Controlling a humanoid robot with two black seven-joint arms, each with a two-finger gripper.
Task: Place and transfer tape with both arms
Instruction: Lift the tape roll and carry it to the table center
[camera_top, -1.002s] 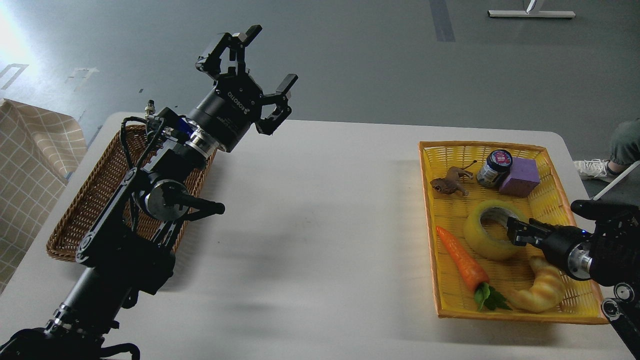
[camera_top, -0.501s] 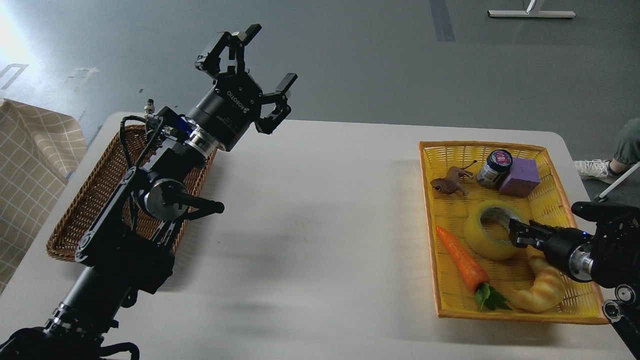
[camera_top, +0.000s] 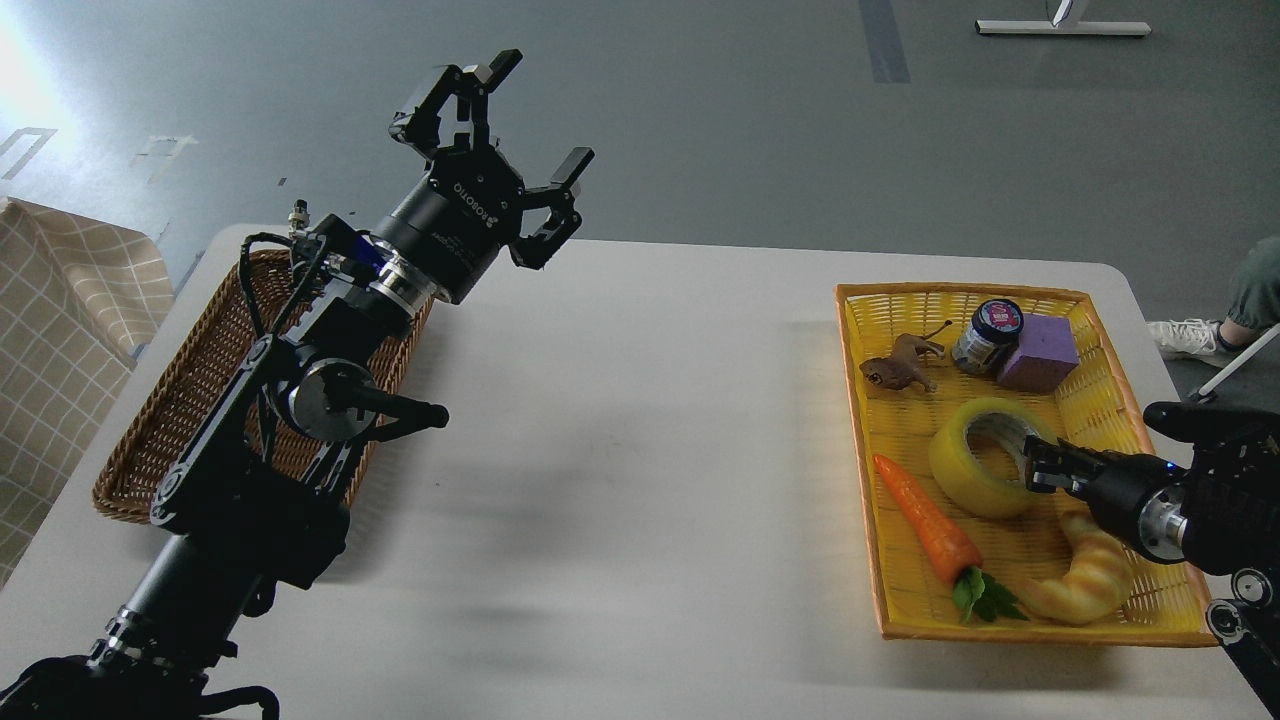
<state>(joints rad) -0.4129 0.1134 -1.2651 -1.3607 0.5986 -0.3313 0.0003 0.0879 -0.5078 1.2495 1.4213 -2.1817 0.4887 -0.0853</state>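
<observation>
The tape (camera_top: 958, 472), a wide yellow translucent roll with a grey-white core, lies in the yellow basket (camera_top: 960, 292) at the right, its right side tilted up a little. My right gripper (camera_top: 1032, 466) comes in from the right edge and is closed on the roll's right rim, with one finger reaching into the core. My left gripper (camera_top: 510, 120) is open and empty. It is held high above the table's far left part, over the corner of the brown wicker basket (camera_top: 170, 420).
The yellow basket also holds a carrot (camera_top: 925, 525), a croissant (camera_top: 1085, 585), a dark jar (camera_top: 988, 335), a purple block (camera_top: 1040, 355) and a brown toy animal (camera_top: 900, 365). A white table (camera_top: 640, 450) lies between the baskets. A checked cloth (camera_top: 60, 300) is at the far left.
My right gripper has drawn back slightly to the right at the tape's rim, and the roll has tilted and shifted a little. The left arm has not moved.
</observation>
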